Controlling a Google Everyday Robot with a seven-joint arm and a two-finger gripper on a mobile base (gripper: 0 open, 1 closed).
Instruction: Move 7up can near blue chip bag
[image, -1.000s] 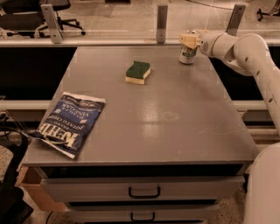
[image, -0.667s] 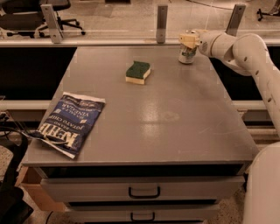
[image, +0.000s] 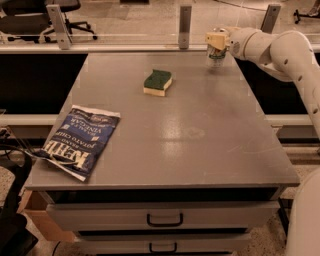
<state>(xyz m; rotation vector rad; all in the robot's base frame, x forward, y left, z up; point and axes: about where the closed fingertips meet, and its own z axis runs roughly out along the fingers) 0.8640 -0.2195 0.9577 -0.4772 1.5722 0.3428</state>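
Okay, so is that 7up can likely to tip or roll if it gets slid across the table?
Probably tippy: the 7up can stands upright, tall for its base, with the gripper at its top. On its side its round body would likely roll.

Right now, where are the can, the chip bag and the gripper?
can (image: 216, 58): camera view, its lower body.
chip bag (image: 80, 141): camera view, middle of its blue face.
gripper (image: 216, 43): camera view, tan tip at the can's top, far right.

One 7up can, one blue chip bag, one green-and-yellow sponge, one gripper at one o'clock
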